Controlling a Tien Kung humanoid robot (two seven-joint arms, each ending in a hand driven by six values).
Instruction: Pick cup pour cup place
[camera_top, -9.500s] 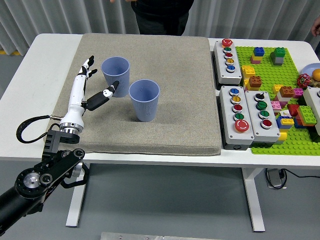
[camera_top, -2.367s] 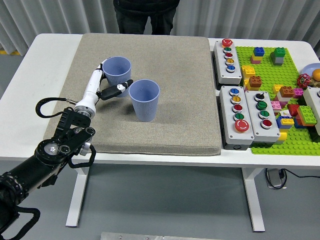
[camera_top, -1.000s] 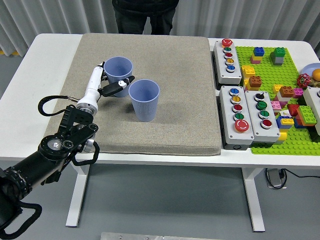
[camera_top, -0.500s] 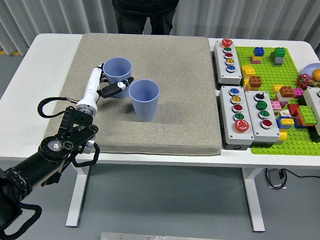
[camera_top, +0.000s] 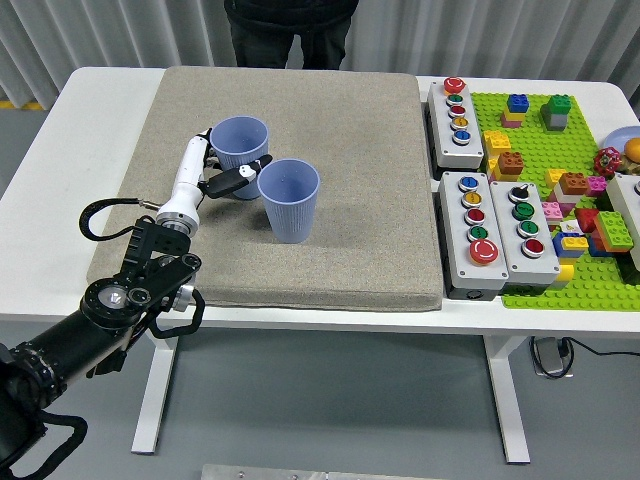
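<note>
White table (camera_top: 60, 150) under a grey felt mat (camera_top: 330, 200) — a person in dark clothes (camera_top: 290, 25) stands at twelve o'clock. Green brick baseplate (camera_top: 560, 200) and button boxes (camera_top: 495, 225) sit at three o'clock. Two ribbed lilac plastic cups: the far cup (camera_top: 240, 145) at ten o'clock, the near cup (camera_top: 289, 200) just beside it. Left hand (camera_top: 215, 170) wraps the far cup, thumb across its front — grasp looks made; lift, pour and placing remain.
</note>
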